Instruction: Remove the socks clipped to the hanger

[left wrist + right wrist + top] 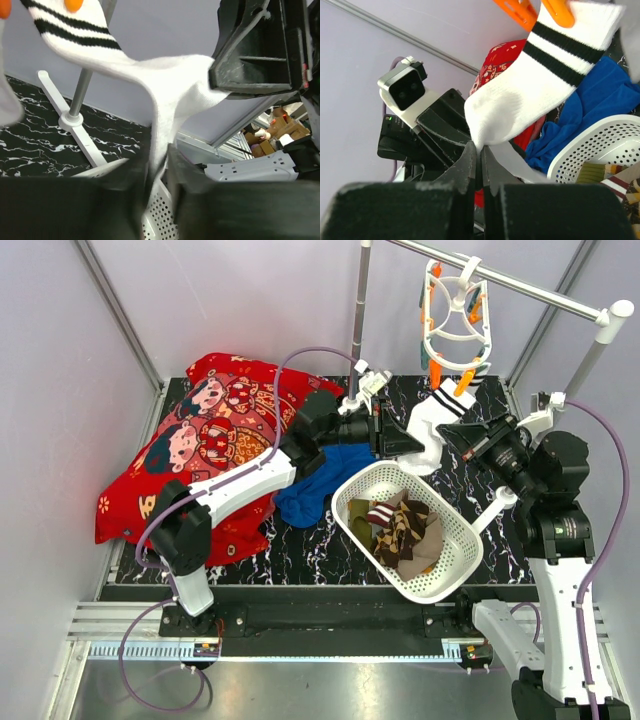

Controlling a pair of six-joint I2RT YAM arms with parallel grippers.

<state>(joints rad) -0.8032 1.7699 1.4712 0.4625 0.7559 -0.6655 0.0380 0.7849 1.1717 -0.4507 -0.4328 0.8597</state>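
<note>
A white black-banded sock (435,420) hangs from the white round plastic hanger (455,325) by an orange peg (555,11), with the right gripper (480,150) jaws pinching its heel to tug it free and the left gripper (157,156) jaws straddling its toe, grip unclear.

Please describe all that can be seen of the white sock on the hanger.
The white sock looks like soft knit, with two black bands near the cuff. An orange peg of the hanger clips the cuff. It hangs stretched, bent midway. The right fingers are shut on its heel; the cloth also passes between the left fingers.
</note>
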